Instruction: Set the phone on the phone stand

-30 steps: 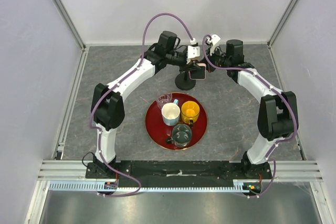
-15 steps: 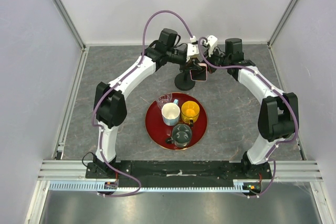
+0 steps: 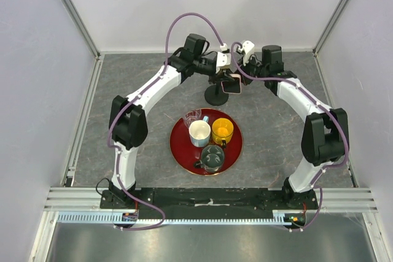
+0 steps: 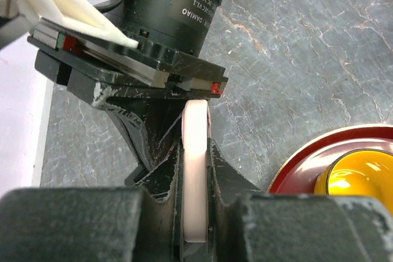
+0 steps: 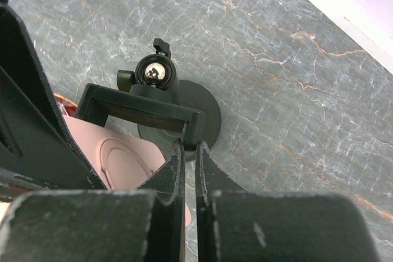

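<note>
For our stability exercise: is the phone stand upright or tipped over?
Upright: the phone stand has its disc base flat on the table, clamp bracket above.

Two robot arms [image 3: 147, 93] [image 3: 301, 99] work one phone [image 3: 233, 83] and one phone stand [image 3: 216, 97], alongside one red tray [image 3: 179, 151] carrying four cups: one white [image 3: 199, 132], one yellow [image 3: 222, 130], one clear glass [image 3: 191, 116] [image 3: 212, 157], one dark grey.

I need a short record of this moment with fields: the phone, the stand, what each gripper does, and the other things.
phone stand: upright on its disc base, beyond the tray
phone: pink case, held next to the stand's clamp bracket
seated in the stand: cannot tell
left gripper: shut on the phone's flat faces
right gripper: fingers almost together beside the bracket, no visible grip
tray: red, round, carries a white cup and a yellow cup
</note>
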Tool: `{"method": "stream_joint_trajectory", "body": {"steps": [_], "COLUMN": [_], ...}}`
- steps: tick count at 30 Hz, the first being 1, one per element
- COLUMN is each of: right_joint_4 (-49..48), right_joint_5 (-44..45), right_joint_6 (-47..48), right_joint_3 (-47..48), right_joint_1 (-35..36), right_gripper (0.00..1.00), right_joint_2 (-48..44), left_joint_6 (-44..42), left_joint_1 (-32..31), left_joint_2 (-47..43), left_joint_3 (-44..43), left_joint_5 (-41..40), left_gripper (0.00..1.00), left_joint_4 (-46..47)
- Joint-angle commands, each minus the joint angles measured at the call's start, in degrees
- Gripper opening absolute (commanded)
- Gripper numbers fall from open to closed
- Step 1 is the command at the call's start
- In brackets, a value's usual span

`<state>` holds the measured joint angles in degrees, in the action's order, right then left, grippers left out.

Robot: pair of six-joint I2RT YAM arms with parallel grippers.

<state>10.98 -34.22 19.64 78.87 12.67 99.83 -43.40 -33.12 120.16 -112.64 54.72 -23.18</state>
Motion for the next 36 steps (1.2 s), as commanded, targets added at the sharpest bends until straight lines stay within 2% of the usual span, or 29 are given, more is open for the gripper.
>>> {"method": "stream_joint_trajectory", "body": {"steps": [1,3,5,6,7,9,11,13,19,23,29,31,36], "right_joint_4": [-6.1,-8.9,-9.3,-9.0,-8.4,-8.2,-8.2,-6.1,-5.7,-7.2,-14.7,-15.9,-28.5], "right_joint_5": [2.9,2.7,3.2,3.4,3.5,4.4,5.8,7.7,10.1,12.0,10.7,9.4,1.8], "right_joint_6": [-10.5,-12.3,-12.8,-13.2,-13.5,-15.2,-16.8,-18.4,-23.4,-29.9,-35.5,-40.5,-53.9], "right_joint_3": [-7.1,-9.0,-9.6,-9.4,-9.2,-9.1,-8.7,-7.7,-8.6,-10.3,-13.0,-12.8,-16.7], "right_joint_1": [3.1,3.2,3.5,3.6,3.7,3.7,3.6,3.7,3.6,3.1,1.1,-0.4,-4.6], "right_gripper": [0.07,0.07,0.13,0.17,0.28,0.35,0.45,0.5,0.59,0.62,0.64,0.63,0.63], "right_joint_2": [-3.8,-5.2,-5.6,-5.8,-5.8,-6.3,-6.7,-6.2,-9.0,-11.5,-11.3,-10.5,-8.9], "left_joint_6": [0.2,2.9,4.7,6.5,7.6,10.7,11.4,11.7,15.5,19.7,25.5,27.3,27.2], "left_joint_1": [-0.1,0.3,0.8,1.0,1.4,1.8,2.1,2.2,3.4,4.6,7.6,8.4,8.6], "left_joint_2": [-7.2,-9.1,-10.3,-11.3,-11.8,-13.4,-14.4,-15.5,-19.1,-22.6,-27.7,-29.4,-31.7], "left_joint_3": [3.5,6.8,9.4,9.9,10.7,11.6,12.4,13.2,17.3,20.1,23.3,24.0,24.0], "left_joint_5": [1.1,2.0,2.2,3.3,3.9,6.3,7.2,7.0,6.1,4.0,0.7,-1.0,-5.6], "left_gripper": [0.02,0.02,0.02,0.02,0.02,0.02,0.02,0.02,0.02,0.02,0.02,0.02,0.02], "left_joint_4": [15.9,19.7,21.7,22.6,22.9,25.6,25.7,25.5,27.9,31.4,35.0,35.2,34.3]}}
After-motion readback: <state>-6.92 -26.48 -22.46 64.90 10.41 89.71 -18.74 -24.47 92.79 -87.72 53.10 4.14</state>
